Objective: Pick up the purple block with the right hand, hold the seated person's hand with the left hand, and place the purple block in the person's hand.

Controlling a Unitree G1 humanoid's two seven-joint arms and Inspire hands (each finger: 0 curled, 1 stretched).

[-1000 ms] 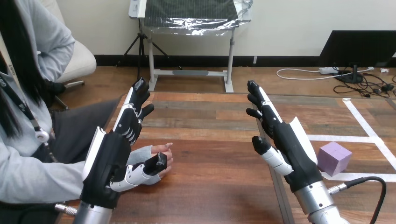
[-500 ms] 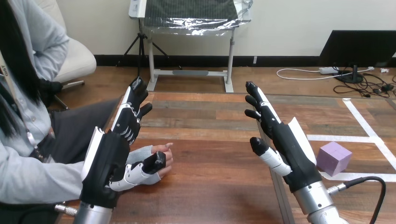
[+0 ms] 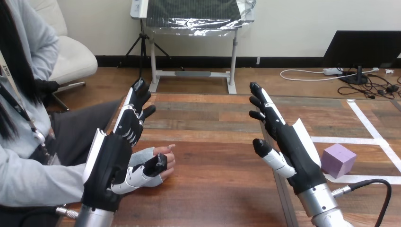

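Table [image 3: 213, 194] unchanged: left robot hand [image 3: 109, 163] and right robot hand [image 3: 294, 150] stay open, empty.

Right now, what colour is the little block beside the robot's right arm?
The block is light purple; the head view shows it.

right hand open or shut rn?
Open. The right hand has straight fingers and a spread thumb, holding nothing; the purple block sits on the table to its right, apart from it.
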